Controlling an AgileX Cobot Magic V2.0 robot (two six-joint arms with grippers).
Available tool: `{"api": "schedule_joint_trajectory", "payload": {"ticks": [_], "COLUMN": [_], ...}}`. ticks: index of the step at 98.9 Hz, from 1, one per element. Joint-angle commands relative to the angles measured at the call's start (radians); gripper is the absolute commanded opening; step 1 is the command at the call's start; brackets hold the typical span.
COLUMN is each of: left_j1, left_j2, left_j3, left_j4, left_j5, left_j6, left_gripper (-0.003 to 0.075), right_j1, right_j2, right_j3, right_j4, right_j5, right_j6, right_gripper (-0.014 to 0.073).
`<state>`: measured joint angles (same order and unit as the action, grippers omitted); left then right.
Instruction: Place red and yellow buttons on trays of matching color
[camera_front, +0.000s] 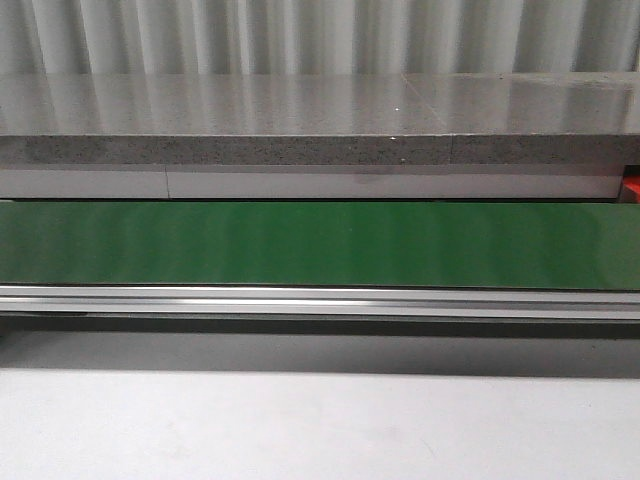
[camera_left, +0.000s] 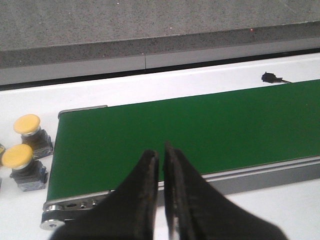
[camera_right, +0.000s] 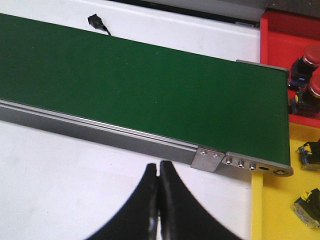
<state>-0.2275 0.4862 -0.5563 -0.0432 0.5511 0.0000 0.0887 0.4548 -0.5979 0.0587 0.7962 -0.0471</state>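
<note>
Beside belt (camera_left: 170, 130), yellow buttons (camera_left: 27, 124) (left wrist only)

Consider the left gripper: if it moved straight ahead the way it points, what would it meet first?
Probably the green conveyor belt: the left gripper, jaws nearly closed, points over its near rail. The yellow buttons sit off to one side. Height above the belt is unclear.

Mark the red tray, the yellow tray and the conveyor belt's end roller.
red tray (camera_right: 280, 37): right wrist view, bare floor.
yellow tray (camera_right: 280, 210): right wrist view, bare floor.
conveyor belt (camera_right: 287, 120): right wrist view, belt's curved end.
</note>
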Motion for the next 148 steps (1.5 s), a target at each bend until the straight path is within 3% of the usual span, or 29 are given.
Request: {"api": "schedule_joint_trajectory", "payload": {"ticks": [1, 19, 38, 57, 72, 81, 98, 105, 131, 148], "left_j1": [-0.007, -0.007, -0.007, 0.002, 0.068, 0.126, 0.27, 0.327, 0.499, 0.523], "left_j2": [0.002, 0.002, 0.009, 0.096, 0.215, 0.304, 0.471, 0.544, 0.87, 1.055], "left_j3": [-0.027, 0.003, -0.003, -0.103, -0.205, -0.258, -0.338, -0.372, -0.581, -0.726], "left_j4": [-0.009, -0.009, 0.013, 0.087, 0.095, 0.095, 0.095, 0.08, -0.023, -0.036], "left_j5": [-0.076, -0.113, -0.115, -0.058, -0.005, 0.006, 0.012, 0.044, 0.355, 0.47], "left_j6": [-0.013, -0.013, -0.008, -0.018, -0.058, -0.058, -0.058, -0.06, -0.058, -0.05], "left_gripper": [-0.0006, -0.0006, -0.0006, -0.0005, 0.0001, 0.0079, 0.0403, 0.0479, 0.0433, 0.0424], "right_j1": [0.004, 0.004, 0.004, 0.004, 0.004, 0.004, 0.004, 0.004, 0.004, 0.004], "right_j2": [-0.084, -0.222, -0.241, -0.241, -0.241, -0.241, -0.241, -0.241, -0.241, -0.241], "right_j3": [0.017, 0.074, 0.082, 0.082, 0.082, 0.082, 0.082, 0.082, 0.082, 0.082], "right_j4": [0.0, 0.0, 0.0, 0.0, 0.0, 0.0, 0.0, 0.0, 0.0, 0.0], "right_j5": [-0.068, -0.069, -0.07, -0.069, -0.069, -0.069, -0.069, -0.069, -0.069, -0.069], "right_j6": [-0.014, -0.014, -0.014, -0.014, -0.014, -0.014, -0.014, -0.014, -0.014, -0.014], "right_gripper": [-0.0068, -0.0068, -0.0068, -0.0068, -0.0068, -0.0068, -0.0068, -0.0068, -0.0068, -0.0068]}}
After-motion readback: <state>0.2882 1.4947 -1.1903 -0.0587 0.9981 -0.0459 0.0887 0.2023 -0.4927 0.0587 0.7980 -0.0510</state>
